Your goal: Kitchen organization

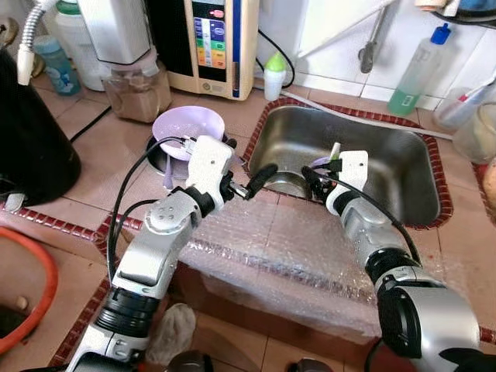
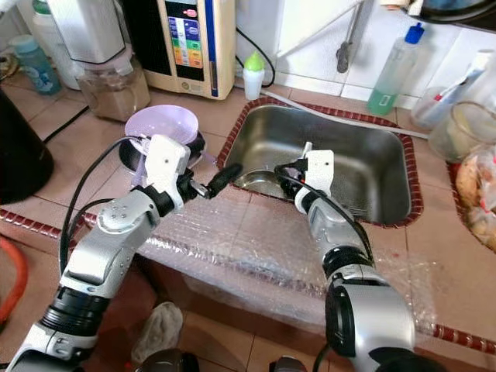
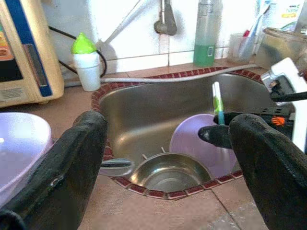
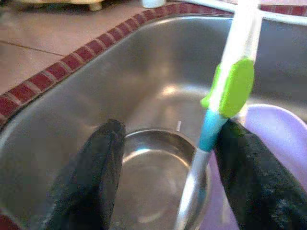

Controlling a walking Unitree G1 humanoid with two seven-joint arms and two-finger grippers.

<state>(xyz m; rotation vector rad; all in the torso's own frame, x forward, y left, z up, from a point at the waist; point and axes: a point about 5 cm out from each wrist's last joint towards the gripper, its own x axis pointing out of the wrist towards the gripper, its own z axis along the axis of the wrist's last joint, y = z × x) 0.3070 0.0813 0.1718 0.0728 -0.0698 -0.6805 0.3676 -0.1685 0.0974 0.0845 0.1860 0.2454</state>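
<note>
**Toothbrush upright in the sink, both hands at the near rim**

A toothbrush (image 4: 229, 98), with a white handle, a green grip and a blue lower section, stands roughly upright in the steel sink (image 1: 387, 167). It lies just beside one finger of the right hand (image 1: 316, 180); whether that finger touches it cannot be told. The right hand's two black fingers stand apart, and the brush is at the side of the gap, not squeezed between them. Below the brush, on the sink floor, sit a shallow steel bowl (image 3: 168, 175) and, next to it, a lilac plate or bowl (image 3: 196, 141) that leans against the sink's near side under the right hand.

The left hand (image 1: 257, 180) hovers over the sink's near left corner, its fingers (image 3: 72, 163) spread wide and holding nothing. Its arm crosses a sheet of bubble wrap (image 1: 271, 248) spread over the front of the tiled table (image 1: 101, 155).

To the left of the sink, on the table, a lilac bowl (image 1: 188, 124) rests on a dark dish. Behind it stand a blender jar with brown contents (image 1: 138, 91) and a beige microwave oven with coloured buttons (image 1: 213, 43). A small white bottle with a green cap (image 1: 274, 75) stands at the sink's back left corner, and a bottle of green liquid (image 1: 418, 74) at the back right, by the white tiled wall.
</note>
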